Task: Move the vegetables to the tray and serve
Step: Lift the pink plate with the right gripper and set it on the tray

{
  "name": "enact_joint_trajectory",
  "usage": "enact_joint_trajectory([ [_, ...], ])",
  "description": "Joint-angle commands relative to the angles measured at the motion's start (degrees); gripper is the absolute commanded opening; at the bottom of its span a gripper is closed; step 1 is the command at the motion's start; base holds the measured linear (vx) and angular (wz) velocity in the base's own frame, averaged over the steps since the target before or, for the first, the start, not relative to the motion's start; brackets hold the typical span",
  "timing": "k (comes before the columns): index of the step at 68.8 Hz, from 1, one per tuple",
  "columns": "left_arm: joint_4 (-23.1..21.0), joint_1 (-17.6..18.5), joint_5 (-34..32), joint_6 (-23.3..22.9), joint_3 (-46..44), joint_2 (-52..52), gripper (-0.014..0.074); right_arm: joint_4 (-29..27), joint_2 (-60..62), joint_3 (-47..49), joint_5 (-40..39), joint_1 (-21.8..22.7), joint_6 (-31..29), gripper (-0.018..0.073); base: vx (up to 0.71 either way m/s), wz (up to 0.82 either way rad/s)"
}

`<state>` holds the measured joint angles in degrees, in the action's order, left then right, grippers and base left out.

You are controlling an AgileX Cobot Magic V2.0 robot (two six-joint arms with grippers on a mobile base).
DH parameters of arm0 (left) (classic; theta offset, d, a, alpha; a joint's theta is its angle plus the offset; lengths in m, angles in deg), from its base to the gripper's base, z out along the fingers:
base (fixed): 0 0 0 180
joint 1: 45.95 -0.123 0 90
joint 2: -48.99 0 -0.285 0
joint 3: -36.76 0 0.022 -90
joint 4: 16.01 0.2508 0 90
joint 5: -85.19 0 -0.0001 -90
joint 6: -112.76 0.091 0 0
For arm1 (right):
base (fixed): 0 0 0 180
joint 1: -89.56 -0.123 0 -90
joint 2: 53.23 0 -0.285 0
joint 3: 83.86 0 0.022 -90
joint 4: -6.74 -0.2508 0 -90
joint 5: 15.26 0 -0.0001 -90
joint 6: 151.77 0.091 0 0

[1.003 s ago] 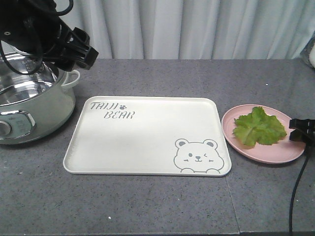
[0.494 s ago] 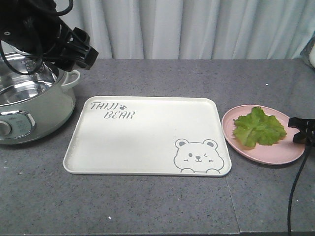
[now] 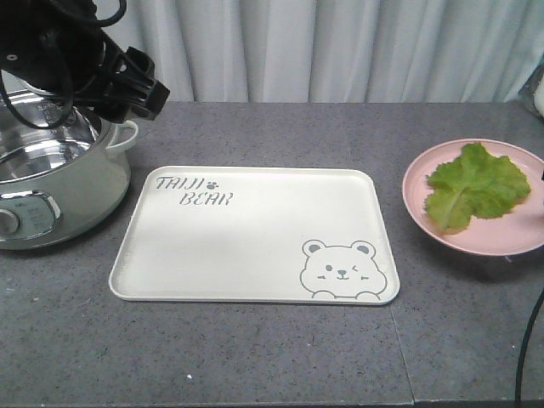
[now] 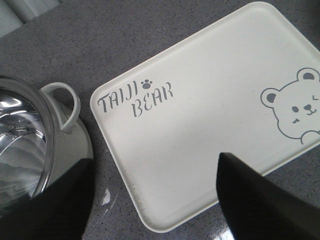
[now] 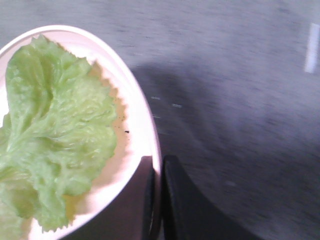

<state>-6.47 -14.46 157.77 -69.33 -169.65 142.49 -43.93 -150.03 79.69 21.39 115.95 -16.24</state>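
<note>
The tray (image 3: 255, 234) lies flat with its whole top bare and open from above. Left of the tray a steel pot (image 3: 59, 183) stands close. The left end effector (image 4: 155, 161) hangs above the pot's rim near the tray's far-left corner, fingers spread wide. Right of the tray, the right end effector (image 5: 157, 172) clamps the rim of the pink plate (image 3: 510, 246) and holds it off the surface (image 3: 255, 357), with a strip of bare surface between plate and tray. The surface in front of the tray is open, as is the surface behind it up to the curtain (image 3: 340, 51).
</note>
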Motion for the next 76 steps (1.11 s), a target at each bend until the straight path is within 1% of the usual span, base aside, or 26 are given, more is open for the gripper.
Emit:
enact_joint_trajectory([
  [1,0.5,0.2,-0.9,-0.7,-1.1,-2.0,0.0503,-6.0,2.7,5.0,5.2,-2.3,-2.2,-0.0006,0.0,0.0],
  [9,0.5,0.2,-0.9,-0.7,-1.1,-2.0,0.0503,-8.5,2.7,9.7,8.3,-7.6,-2.0,-0.0005,0.0,0.0],
  [10,0.5,0.2,-0.9,-0.7,-1.1,-2.0,0.0503,-8.6,2.7,10.4,8.3,-9.3,-2.0,-0.0005,0.0,0.0],
  [11,0.5,0.2,-0.9,-0.7,-1.1,-2.0,0.0503,-8.6,2.7,10.9,8.2,-9.8,-2.0,-0.0005,0.0,0.0],
  [12,0.5,0.2,-0.9,-0.7,-1.1,-2.0,0.0503,-8.6,2.7,11.3,8.0,-11.2,-1.9,-0.0005,0.0,0.0],
  [18,0.5,0.2,-0.9,-0.7,-1.1,-2.0,0.0503,-8.6,2.5,13.0,6.0,-17.0,-1.2,-0.0005,0.0,0.0],
  [27,0.6,0.2,-0.9,-0.7,-1.1,-2.0,0.0503,-8.5,-0.4,14.4,1.3,-26.9,0.2,-0.0004,0.0,0.0],
  [31,0.6,0.2,-0.9,-0.7,-1.1,-2.0,0.0503,-8.5,-2.7,14.4,-1.5,-30.4,0.3,-0.0004,0.0,0.0],
  [38,0.6,0.2,-0.9,-0.7,-1.1,-2.0,0.0503,-8.5,-6.6,14.4,-5.2,-35.3,0.3,-0.0003,0.0,0.0],
  [44,0.7,0.2,-0.9,-0.7,-1.1,-2.0,0.0503,-8.5,-10.0,14.4,-7.8,-37.9,0.3,-0.0001,0.0,0.0],
  [49,0.7,0.2,-0.9,-0.8,-1.0,-2.0,0.0503,-8.5,-12.1,14.4,-9.1,-39.1,0.0,0.0001,0.0,0.0],
  [57,0.7,0.2,-0.9,-0.9,-1.0,-2.0,0.0503,-7.9,-14.6,15.8,-8.7,-40.4,-1.6,0.002,0.0,0.0],
  [61,1.2,0.2,-0.9,-1.9,-1.0,-2.0,0.0503,-6.8,-15.7,17.1,-8.0,-41.1,-1.9,0.0046,0.0,0.0],
  [67,2.2,0.2,-0.9,-3.0,-1.0,-2.0,0.0503,-6.2,-17.0,19.3,-5.7,-41.2,-1.8,0.0112,0.0,0.0],
  [72,3.2,0.2,-0.9,-3.7,-0.2,-2.0,0.0503,-5.2,-17.5,20.5,-4.5,-41.2,-0.8,0.0194,0.0,0.0],
  [76,3.8,0.2,-0.9,-3.8,1.6,-2.0,0.0503,-4.0,-17.5,20.8,-4.3,-41.1,0.1,0.0283,0.0,0.0],
])
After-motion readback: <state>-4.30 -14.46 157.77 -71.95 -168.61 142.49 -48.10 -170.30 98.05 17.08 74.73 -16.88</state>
